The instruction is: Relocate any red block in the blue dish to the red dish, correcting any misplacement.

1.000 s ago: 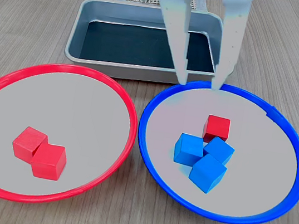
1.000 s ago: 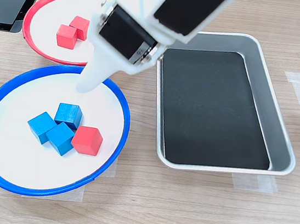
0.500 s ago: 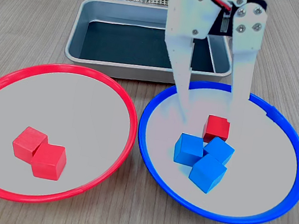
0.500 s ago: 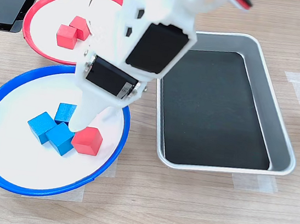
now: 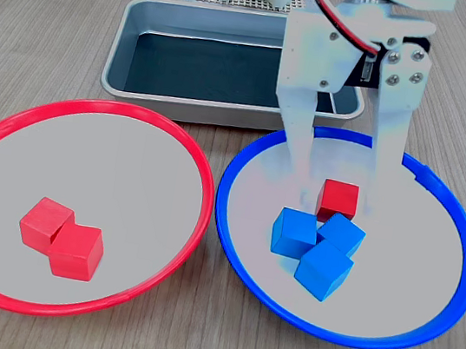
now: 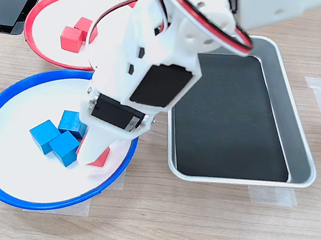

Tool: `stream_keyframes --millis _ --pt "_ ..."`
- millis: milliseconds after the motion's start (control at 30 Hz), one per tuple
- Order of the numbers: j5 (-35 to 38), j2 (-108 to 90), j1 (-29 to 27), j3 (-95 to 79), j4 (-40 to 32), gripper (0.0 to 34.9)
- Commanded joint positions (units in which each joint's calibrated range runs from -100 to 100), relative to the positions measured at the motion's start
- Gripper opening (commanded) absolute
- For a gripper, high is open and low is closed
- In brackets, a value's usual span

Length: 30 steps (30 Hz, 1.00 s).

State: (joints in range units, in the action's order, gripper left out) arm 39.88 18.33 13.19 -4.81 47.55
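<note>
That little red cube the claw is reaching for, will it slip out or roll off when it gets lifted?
The small matte red cube has flat faces, so it probably won't roll. Its dull surface looks grippable rather than slick. It leans against the blue cubes, so those may shift as the open claw closes.

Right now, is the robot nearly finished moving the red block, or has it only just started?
Only just started. Two small red cubes already sit in the round red-rimmed dish. In hand: the white end effector is open, its fingers either side of the third small red cube in the round blue-rimmed dish, beside three blue cubes. Gripping, lifting and carrying it across are left.
</note>
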Motion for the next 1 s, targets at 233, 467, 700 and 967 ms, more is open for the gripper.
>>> stream_keyframes --millis 233,467,700,967 --pt "0.1 1.3 0.9 3.0 0.7 15.4" --pt "0.1 3.5 0.9 4.9 1.4 15.0" --pt "0.4 5.6 0.9 7.7 1.4 13.7" --pt "1.4 5.8 1.2 8.0 2.5 1.1"
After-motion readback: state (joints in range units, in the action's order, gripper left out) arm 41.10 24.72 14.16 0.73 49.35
